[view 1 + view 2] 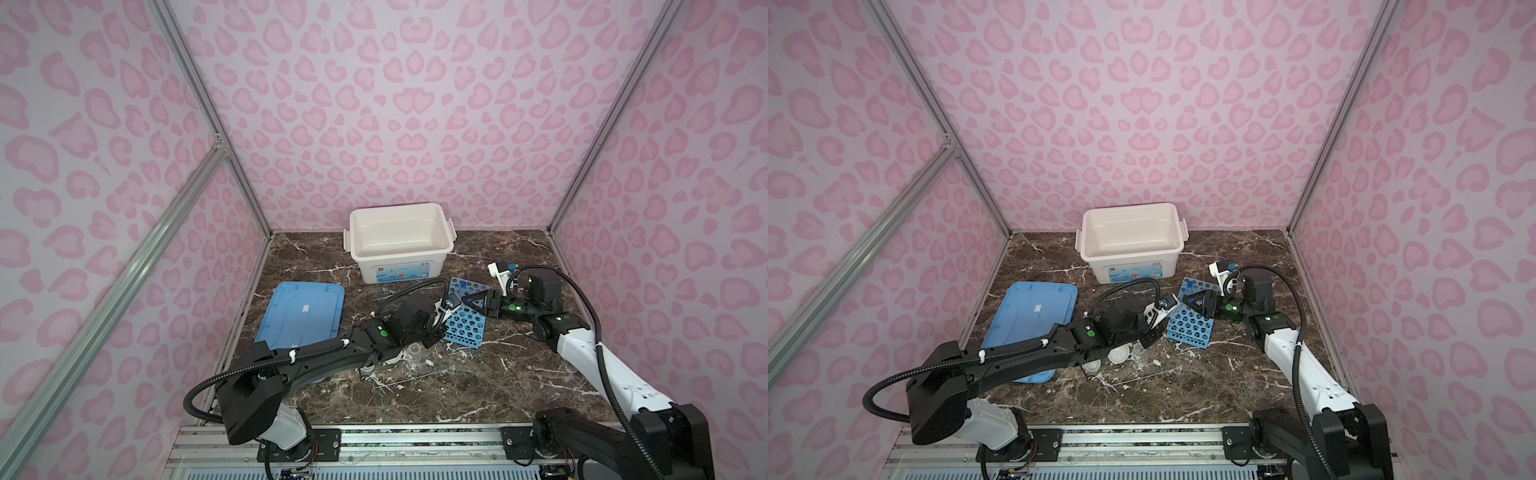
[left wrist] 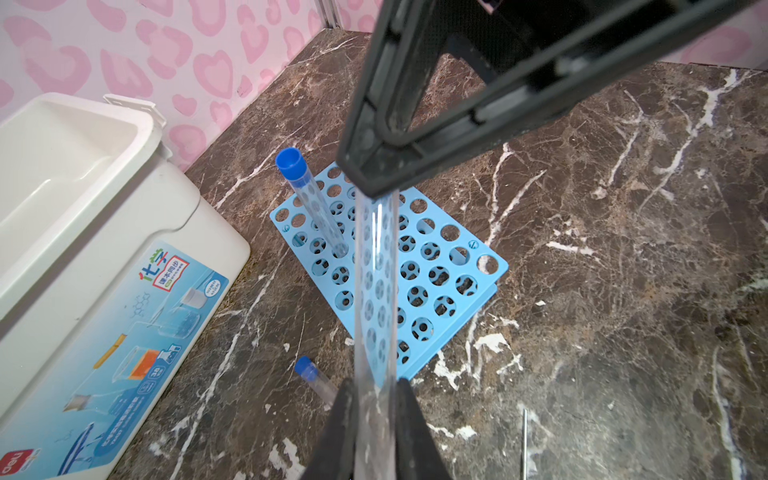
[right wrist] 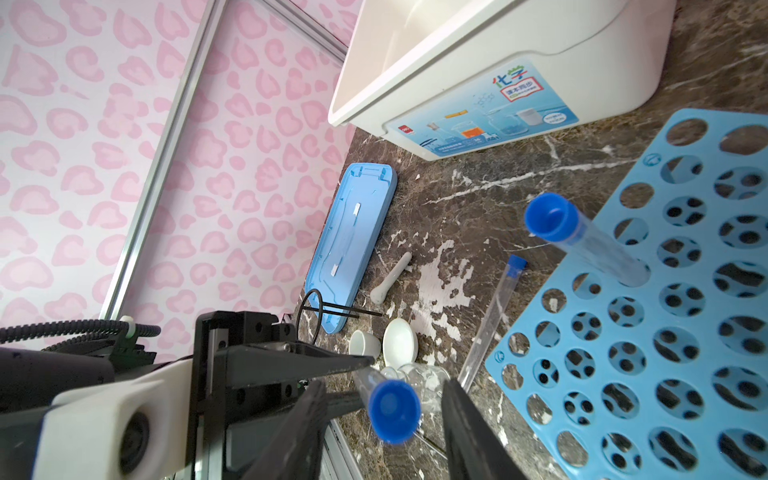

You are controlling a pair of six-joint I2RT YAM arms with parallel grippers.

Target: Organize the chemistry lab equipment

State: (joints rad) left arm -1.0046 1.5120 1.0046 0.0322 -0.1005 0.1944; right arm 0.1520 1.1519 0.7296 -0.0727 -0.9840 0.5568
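My left gripper (image 2: 374,386) is shut on a clear blue-capped tube (image 2: 374,291), held above the blue perforated rack (image 2: 436,249). My right gripper (image 3: 384,390) is open, its jaws on either side of that tube's blue cap (image 3: 392,411) without touching it. In both top views the two grippers (image 1: 451,303) (image 1: 467,301) meet over the rack (image 1: 1187,328). A second capped tube (image 3: 582,241) stands in the rack. A thinner one (image 3: 494,316) lies on the table beside it. The pestle (image 3: 392,276), cup (image 3: 363,343), dish (image 3: 400,343), beaker (image 3: 419,374) and ring stand (image 3: 309,316) lie near the left arm.
The large white storage box (image 1: 401,245) stands open at the back middle. Its flat blue lid (image 1: 299,316) lies at the left, partly under the left arm. A thin metal rod (image 2: 524,440) lies on the marble. Patterned walls close three sides.
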